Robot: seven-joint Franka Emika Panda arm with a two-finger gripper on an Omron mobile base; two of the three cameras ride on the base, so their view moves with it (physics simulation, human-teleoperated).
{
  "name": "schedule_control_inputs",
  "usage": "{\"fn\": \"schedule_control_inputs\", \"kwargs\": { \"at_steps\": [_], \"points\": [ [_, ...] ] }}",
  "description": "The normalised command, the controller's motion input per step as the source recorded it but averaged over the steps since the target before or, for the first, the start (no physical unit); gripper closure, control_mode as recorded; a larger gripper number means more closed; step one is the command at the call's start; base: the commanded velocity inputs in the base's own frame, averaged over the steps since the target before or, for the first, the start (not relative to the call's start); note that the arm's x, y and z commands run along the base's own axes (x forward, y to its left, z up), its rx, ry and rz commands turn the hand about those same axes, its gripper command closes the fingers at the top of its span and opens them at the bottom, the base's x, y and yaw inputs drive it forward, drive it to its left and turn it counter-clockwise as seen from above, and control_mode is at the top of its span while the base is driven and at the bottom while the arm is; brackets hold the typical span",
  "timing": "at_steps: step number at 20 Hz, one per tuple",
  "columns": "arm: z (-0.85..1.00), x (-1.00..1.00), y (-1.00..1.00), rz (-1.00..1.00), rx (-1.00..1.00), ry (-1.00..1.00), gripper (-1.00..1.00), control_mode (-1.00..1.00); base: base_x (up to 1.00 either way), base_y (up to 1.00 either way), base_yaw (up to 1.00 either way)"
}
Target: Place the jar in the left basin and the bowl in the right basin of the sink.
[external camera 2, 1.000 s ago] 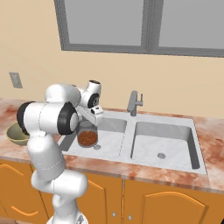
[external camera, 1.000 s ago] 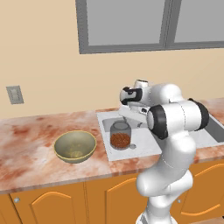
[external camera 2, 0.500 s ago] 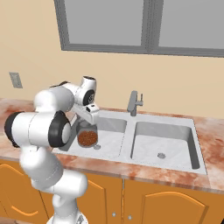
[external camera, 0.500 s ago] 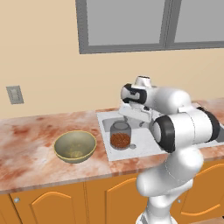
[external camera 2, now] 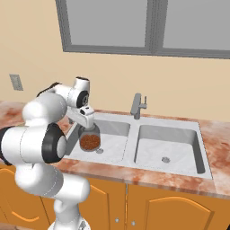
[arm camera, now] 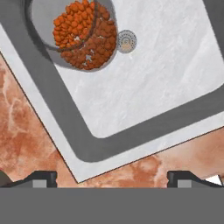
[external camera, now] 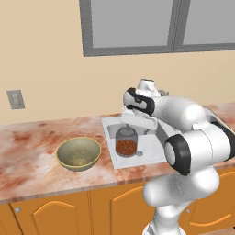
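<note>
Two small dark fingertips (arm camera: 41, 178) are showing far apart at the bottom of the hand view, and the gripper (arm camera: 112, 179) is standing wide open with nothing between its jaws. It is hanging over the reddish, mottled stone counter (arm camera: 30, 144) at the near corner of the left basin (arm camera: 144, 83). In the base views the gripper (external camera: 133, 120) is hovering higher up and to the near side of the one jar (external camera: 126, 142), not touching it.

The jar — squat, clear glass, rounded at the shoulders, packed with reddish-brown granules — is sitting upright on the floor of the left basin, just beside the small round drain (arm camera: 126, 42).

The sink (external camera 2: 197, 166) is showing two rectangular basins of pale, faintly marbled grey-white — the narrower left one and the wider right basin (external camera 2: 167, 143) — each with one drain, split by a divider, with one angular grey metal faucet (external camera 2: 138, 105) behind.

One round olive-tan bowl (external camera: 79, 153), pale-rimmed and speckled inside, is resting on the counter left of the sink, well apart from the jar.
</note>
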Motion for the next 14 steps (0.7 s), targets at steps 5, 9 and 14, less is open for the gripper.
{"fn": "schedule_control_inputs", "kwargs": {
  "at_steps": [5,9,14],
  "points": [
    [0.04,-0.38,0.33,0.17,0.01,0.0,-1.0,-1.0,0.0,0.0,0.0],
    [0.05,-0.32,0.3,0.15,0.04,-0.06,-1.0,-1.0,0.0,0.0,0.0],
    [0.07,-0.29,0.29,0.18,0.07,-0.11,-1.0,-1.0,0.0,0.0,0.0]
  ]
}}
